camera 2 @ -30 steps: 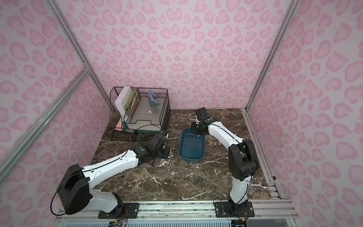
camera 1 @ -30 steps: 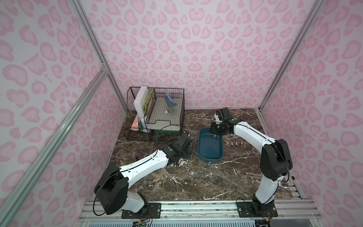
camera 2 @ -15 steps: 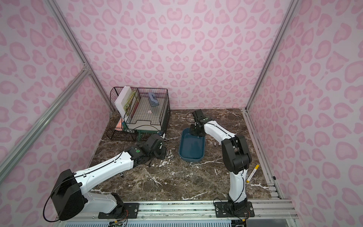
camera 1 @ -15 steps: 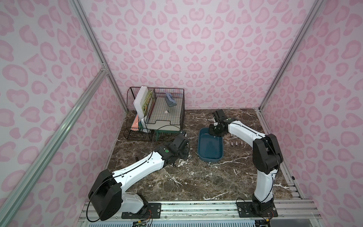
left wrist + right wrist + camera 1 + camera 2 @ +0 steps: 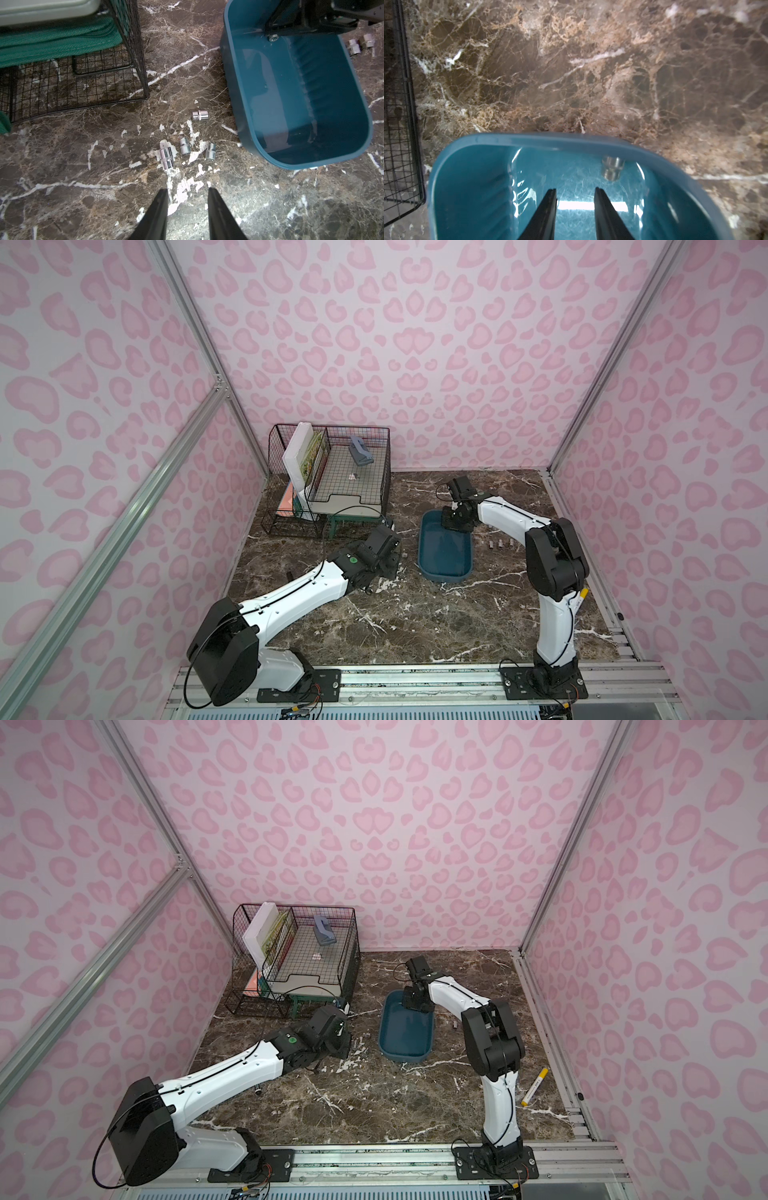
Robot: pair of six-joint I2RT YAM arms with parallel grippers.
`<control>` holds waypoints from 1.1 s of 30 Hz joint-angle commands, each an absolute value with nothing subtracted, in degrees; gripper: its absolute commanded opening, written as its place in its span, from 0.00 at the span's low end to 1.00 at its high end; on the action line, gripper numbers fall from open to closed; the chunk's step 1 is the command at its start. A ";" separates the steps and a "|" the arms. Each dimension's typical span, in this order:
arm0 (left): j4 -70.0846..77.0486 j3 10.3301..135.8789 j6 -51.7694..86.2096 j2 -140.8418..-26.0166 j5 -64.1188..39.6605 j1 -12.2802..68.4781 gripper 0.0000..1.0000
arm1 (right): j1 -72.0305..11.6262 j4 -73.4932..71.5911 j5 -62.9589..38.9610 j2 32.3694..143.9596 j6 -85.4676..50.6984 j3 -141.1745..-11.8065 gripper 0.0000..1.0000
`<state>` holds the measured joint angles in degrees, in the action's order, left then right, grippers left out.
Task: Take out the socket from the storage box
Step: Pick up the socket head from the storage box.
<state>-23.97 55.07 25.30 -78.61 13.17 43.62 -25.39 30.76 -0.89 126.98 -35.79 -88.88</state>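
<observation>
Where the dark teal-blue, rounded plastic storage box [image 5: 529, 138] ends on its far side, you find the right gripper [image 5: 575, 190] down inside it, its two black fingers apart with nothing between them. The small chrome socket [image 5: 612, 168] lies inside the box against the end wall, just ahead of the fingertips and off to one side, untouched. The left gripper [image 5: 187, 190] hangs over the brown marble tabletop [image 5: 83, 166], fingers likewise apart and empty, near four loose chrome sockets [image 5: 184, 146] lying beside the box.
</observation>
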 commanded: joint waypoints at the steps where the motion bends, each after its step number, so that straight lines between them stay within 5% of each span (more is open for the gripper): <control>1: -23.85 55.50 24.43 -78.97 13.63 43.55 0.38 | -25.47 30.34 2.32 127.74 -36.50 -90.05 0.37; 33: -23.26 56.07 24.17 -79.63 13.80 43.48 0.37 | -24.12 30.95 4.40 133.82 -34.10 -92.90 0.34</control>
<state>-23.53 55.59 24.91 -79.33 13.37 43.62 -24.12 31.22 5.06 133.32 -34.48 -92.64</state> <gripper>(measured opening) 0.373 0.345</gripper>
